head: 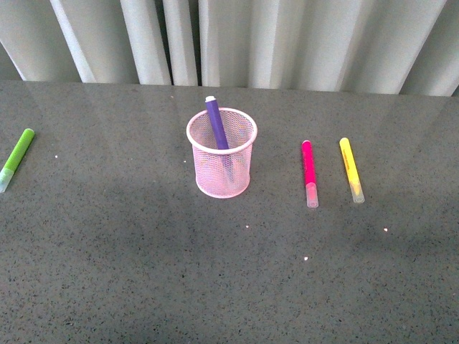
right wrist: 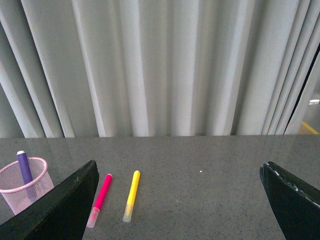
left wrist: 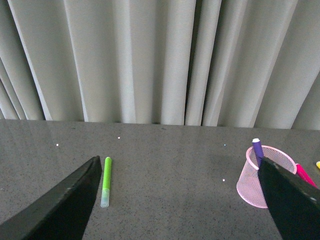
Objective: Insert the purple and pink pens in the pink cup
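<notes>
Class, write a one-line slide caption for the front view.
Purple pen stands in the pink cup; pink pen lies on the table beside a yellow marker, green marker far left.

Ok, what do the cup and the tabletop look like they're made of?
Cup: likely pink-coated wire mesh; the purple pen shows through its wall. Tabletop: perhaps polished stone or laminate, dark grey, speckled, faintly reflecting the curtain.

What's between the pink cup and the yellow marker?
The pink pen, lying flat, touching neither the pink cup nor the yellow marker. Front view shows it; right wrist view agrees.
</notes>
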Controlling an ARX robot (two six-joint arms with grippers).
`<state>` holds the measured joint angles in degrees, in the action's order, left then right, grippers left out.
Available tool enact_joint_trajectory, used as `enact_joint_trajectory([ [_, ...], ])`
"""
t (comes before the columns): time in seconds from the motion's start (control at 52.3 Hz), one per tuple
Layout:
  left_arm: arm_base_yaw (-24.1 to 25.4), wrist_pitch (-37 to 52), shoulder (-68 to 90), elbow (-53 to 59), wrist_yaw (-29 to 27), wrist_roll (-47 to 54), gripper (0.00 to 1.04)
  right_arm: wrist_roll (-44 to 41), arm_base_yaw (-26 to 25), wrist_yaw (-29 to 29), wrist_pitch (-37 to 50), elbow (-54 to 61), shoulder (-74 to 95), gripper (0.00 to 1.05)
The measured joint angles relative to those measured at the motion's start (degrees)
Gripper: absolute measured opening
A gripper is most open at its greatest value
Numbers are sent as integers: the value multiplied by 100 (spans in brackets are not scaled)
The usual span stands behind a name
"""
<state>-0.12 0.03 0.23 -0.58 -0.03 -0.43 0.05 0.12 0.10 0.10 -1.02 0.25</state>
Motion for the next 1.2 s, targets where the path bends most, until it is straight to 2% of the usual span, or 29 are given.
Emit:
enact_joint_trajectory([
  [0.038, 0, 0, 0, 0, 0, 9, 100, 2, 0, 0, 0, 0, 0, 98],
  [0.478, 0, 0, 0, 0, 0, 7, 98, 2, 2, 2, -13, -4, 9, 98],
  [0.535, 0, 0, 0, 0, 0, 9, 98, 343, 31, 295, -643, -256, 352, 98],
  [0.592, 0, 0, 0, 0, 0, 9, 98, 896, -170, 223, -981, -691, 1521, 98],
  [0.688, 0, 0, -2, 0, 2, 9, 98, 1410, -739, -181, 17, -1427, 3790, 98],
  [0.802, 0, 0, -4, 0, -2, 9, 98, 1611, -935, -280, 776, -2149, 5827, 98],
  [0.936, 0, 0, -4, 0, 2, 9, 98, 1593, -793, -260, 940, -2813, 7414, 98],
  [1.203, 0, 0, -4, 0, 0, 9, 98, 1429, -52, 90, 1058, -4310, 9656, 98],
])
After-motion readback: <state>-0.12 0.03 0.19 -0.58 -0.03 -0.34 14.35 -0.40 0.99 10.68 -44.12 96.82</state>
